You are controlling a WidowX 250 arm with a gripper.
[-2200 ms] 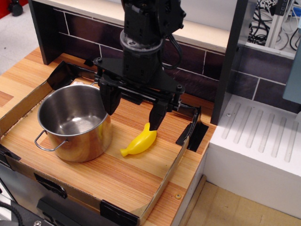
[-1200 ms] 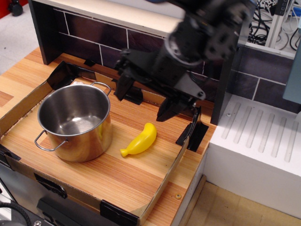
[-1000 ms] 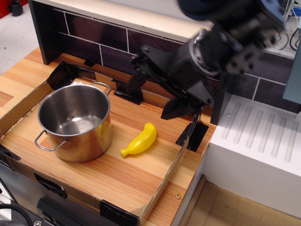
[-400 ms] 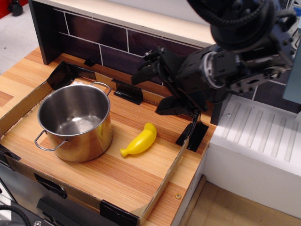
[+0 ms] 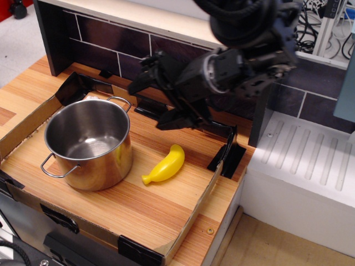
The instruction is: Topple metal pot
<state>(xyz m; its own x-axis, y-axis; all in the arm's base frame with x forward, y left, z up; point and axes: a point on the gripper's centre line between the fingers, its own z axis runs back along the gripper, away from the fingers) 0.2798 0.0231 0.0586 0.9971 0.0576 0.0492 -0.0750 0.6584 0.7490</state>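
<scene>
The metal pot [image 5: 89,143] stands upright on the wooden board at the left, shiny steel with two wire loop handles, its inside empty. My gripper [image 5: 151,104] is open, turned on its side, with its two black fingers pointing left. It hovers above the board just right of the pot's far rim, apart from the pot. One finger is high near the pot's back handle, the other lower over the board.
A yellow toy banana [image 5: 164,165] lies on the board right of the pot. A low cardboard wall [image 5: 197,206] with black clips rims the board. A dark tiled back wall [image 5: 111,41] stands behind. A white ribbed block [image 5: 305,177] stands at the right.
The gripper rose off the pot and banana, swung right while tilting onto its side, and has now moved back left toward the pot's far rim. The pot and banana have not moved.
</scene>
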